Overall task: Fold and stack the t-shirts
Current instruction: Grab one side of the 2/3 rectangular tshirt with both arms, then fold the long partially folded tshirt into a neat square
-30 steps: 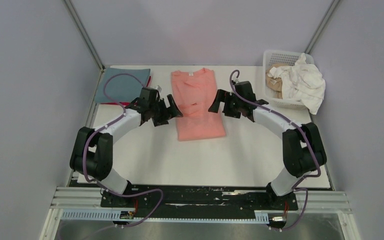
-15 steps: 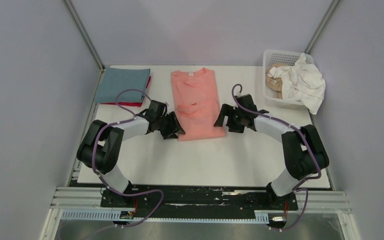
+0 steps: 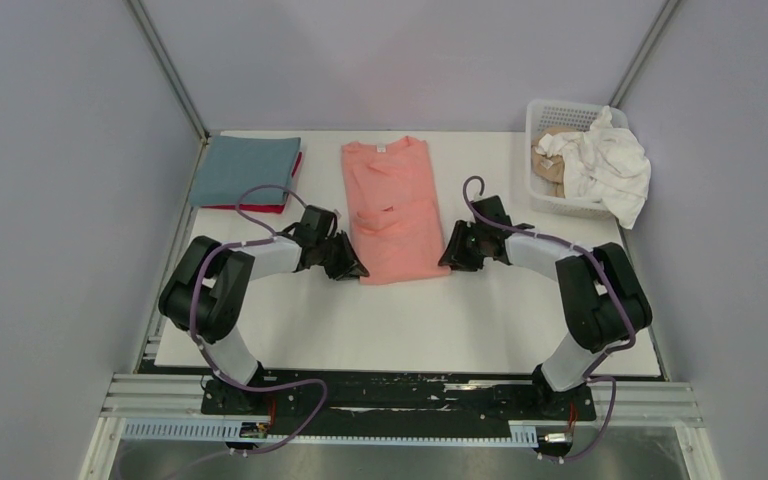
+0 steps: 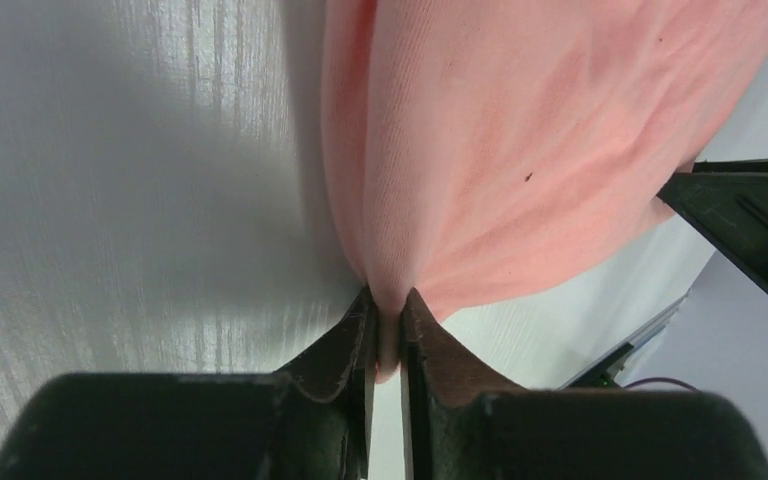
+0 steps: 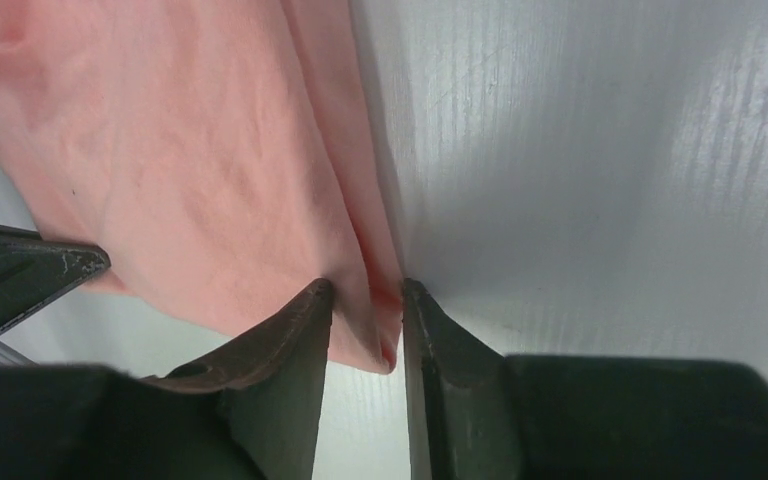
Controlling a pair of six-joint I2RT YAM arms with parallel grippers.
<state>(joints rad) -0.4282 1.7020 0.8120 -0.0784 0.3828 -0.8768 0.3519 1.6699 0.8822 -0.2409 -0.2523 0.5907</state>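
Your salmon pink t-shirt [image 3: 392, 210] lies flat mid-table [image 3: 410, 320], collar at the far edge, left fingers [image 4: 345, 340] and right fingers [image 5: 290, 340] pinched narrow on its near hem corners; it's soft, light, droopy cotton, so I'd grip both layers.

White table [image 3: 520, 310], viewed from its near edge. Centre, toward the far edge: salmon pink t-shirt [image 3: 395, 205], laid lengthwise as a narrow strip, collar far, hem near. Far left corner: red t-shirt [image 3: 297, 165], folded, lying on the table top, visible only as a thin margin along the near and right sides of the folded grey-blue t-shirt [image 3: 245, 170] stacked upon it. Far right corner: white lattice basket [image 3: 550, 110], standing by the right edge.
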